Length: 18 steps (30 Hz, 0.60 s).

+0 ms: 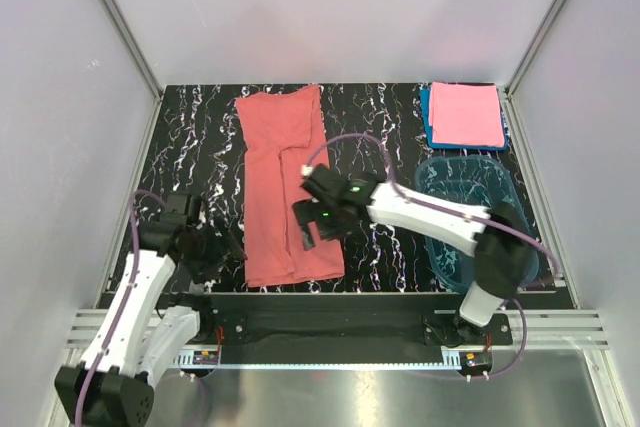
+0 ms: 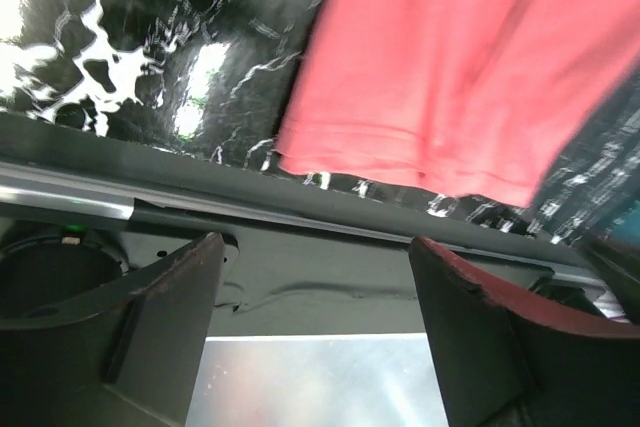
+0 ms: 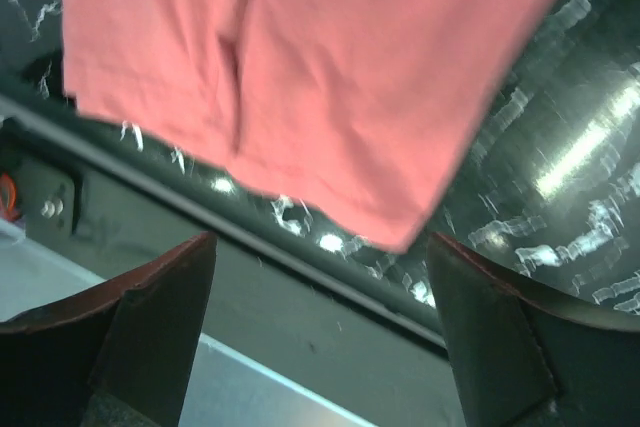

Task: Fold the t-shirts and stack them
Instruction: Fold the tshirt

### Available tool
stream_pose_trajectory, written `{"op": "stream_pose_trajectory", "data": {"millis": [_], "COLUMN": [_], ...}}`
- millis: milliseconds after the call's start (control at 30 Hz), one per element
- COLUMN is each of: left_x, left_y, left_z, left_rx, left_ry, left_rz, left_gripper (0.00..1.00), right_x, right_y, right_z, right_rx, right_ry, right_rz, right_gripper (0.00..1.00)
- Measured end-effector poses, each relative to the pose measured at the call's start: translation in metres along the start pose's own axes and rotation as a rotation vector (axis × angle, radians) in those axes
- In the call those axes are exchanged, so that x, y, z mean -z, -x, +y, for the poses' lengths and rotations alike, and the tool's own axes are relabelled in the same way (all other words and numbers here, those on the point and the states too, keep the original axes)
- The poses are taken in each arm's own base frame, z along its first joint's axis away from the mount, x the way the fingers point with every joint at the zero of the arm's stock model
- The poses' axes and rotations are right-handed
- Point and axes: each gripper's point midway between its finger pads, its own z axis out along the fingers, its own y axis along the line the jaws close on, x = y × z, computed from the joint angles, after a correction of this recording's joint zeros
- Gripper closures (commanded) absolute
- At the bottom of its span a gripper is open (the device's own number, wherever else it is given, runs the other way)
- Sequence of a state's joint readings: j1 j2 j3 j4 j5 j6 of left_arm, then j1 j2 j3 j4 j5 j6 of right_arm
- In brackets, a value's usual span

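A salmon t-shirt (image 1: 283, 182) lies on the black marbled table (image 1: 195, 137), folded lengthwise into a long strip running from the back to the near edge. My left gripper (image 1: 228, 247) hovers just left of its near corner, open and empty. In the left wrist view that gripper (image 2: 315, 292) sits below the shirt's hem (image 2: 440, 77). My right gripper (image 1: 306, 228) hangs over the strip's near right part, also open and empty (image 3: 320, 292), with the shirt's corner (image 3: 320, 67) beyond its fingers. A folded pink t-shirt (image 1: 467, 113) rests on a folded blue one (image 1: 427, 119) at the back right.
A clear blue plastic tub (image 1: 470, 209) stands at the right, partly under my right arm. The table's dark front rail (image 2: 330, 247) and a metal shelf lie just below both grippers. Grey walls enclose the table.
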State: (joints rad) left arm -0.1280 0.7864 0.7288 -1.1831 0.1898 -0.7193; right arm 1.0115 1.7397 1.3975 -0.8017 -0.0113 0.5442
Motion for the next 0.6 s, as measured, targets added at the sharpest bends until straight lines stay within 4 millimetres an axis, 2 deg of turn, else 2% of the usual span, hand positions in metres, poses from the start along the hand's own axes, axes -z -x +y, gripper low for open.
{"op": "stream_pose_trajectory", "data": {"millis": [33, 100, 133, 167, 233, 333, 400, 600], "left_x": [-0.009, -0.026, -0.034, -0.04, -0.05, -0.063, -0.068, -0.079], "left_y": [-0.003, -0.009, -0.012, -0.015, -0.019, -0.021, -0.022, -0.018], "left_z": [0.003, 0.009, 0.013, 0.015, 0.017, 0.018, 0.019, 0.017], "left_rx": [0.016, 0.043, 0.058, 0.069, 0.083, 0.093, 0.101, 0.138], "left_ry": [0.017, 0.046, 0.059, 0.065, 0.064, 0.053, 0.059, 0.073], "left_rz": [0.026, 0.076, 0.1, 0.117, 0.133, 0.145, 0.162, 0.171], "left_gripper": [0.3, 0.32, 0.34, 0.34, 0.33, 0.31, 0.29, 0.3], "right_x": [0.011, 0.023, 0.025, 0.023, 0.013, -0.003, -0.006, -0.014], "right_y": [-0.002, -0.014, -0.021, -0.031, -0.046, -0.074, -0.081, -0.072], "right_z": [-0.008, -0.027, -0.038, -0.05, -0.069, -0.078, -0.074, -0.073], "right_rx": [-0.019, -0.073, -0.112, -0.157, -0.237, -0.301, -0.31, -0.398], "right_ry": [0.027, 0.084, 0.116, 0.132, 0.163, 0.211, 0.254, 0.367], "right_rz": [-0.02, -0.029, -0.024, -0.006, 0.031, 0.127, 0.15, 0.118], "right_gripper": [0.31, 0.49, 0.54, 0.52, 0.37, 0.31, 0.31, 0.42]}}
